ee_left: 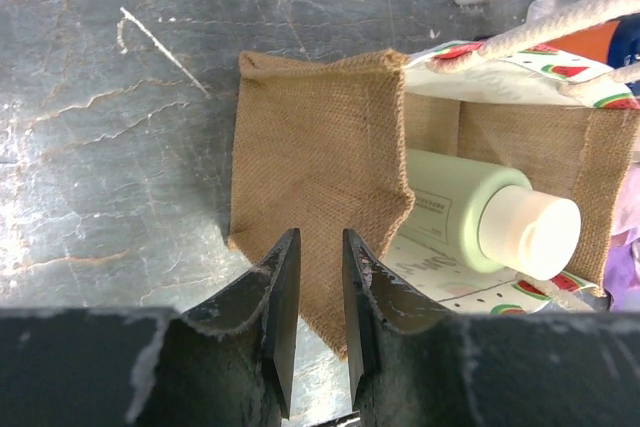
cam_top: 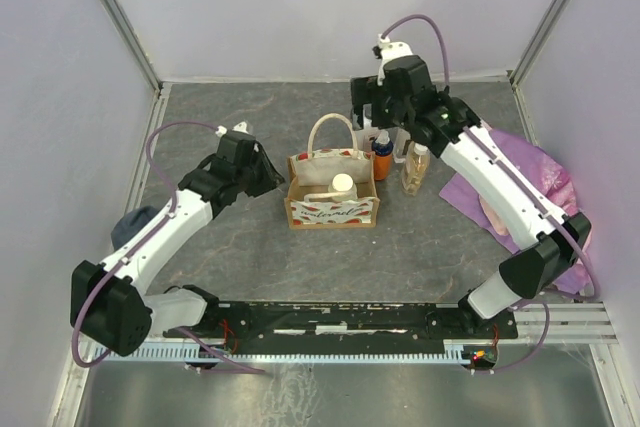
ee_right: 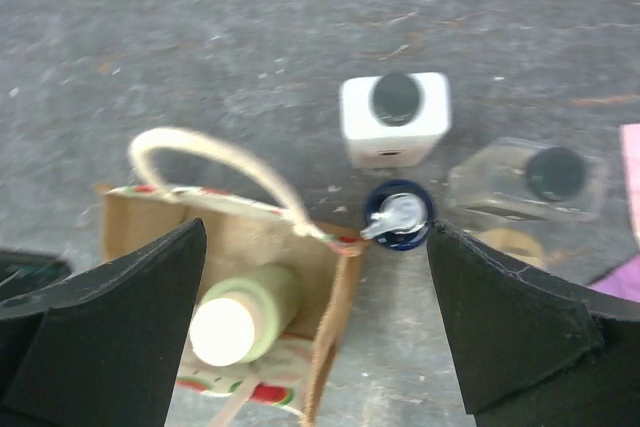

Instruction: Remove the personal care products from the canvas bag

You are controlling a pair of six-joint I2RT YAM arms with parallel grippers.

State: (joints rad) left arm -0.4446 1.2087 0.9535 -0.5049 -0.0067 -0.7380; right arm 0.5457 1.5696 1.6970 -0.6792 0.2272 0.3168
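Observation:
The canvas bag [cam_top: 332, 209] stands mid-table with its handle up. In it lies a pale green bottle with a cream cap [cam_top: 342, 186], also seen in the left wrist view [ee_left: 480, 212] and the right wrist view [ee_right: 245, 312]. My left gripper [cam_top: 272, 175] is at the bag's left burlap wall [ee_left: 310, 157], its fingers [ee_left: 283, 287] a narrow gap apart with nothing between them. My right gripper [ee_right: 315, 237] is wide open and empty, high over the bag's right end [ee_right: 330, 287]. Off the bag's right end stand a blue-capped orange bottle [ee_right: 398, 217], a white bottle [ee_right: 395, 119] and a clear bottle [ee_right: 530, 182].
A pink-purple cloth [cam_top: 535, 179] lies at the right under my right arm. A grey-blue cloth [cam_top: 135, 222] lies at the left edge beside my left arm. Walls close the table on three sides.

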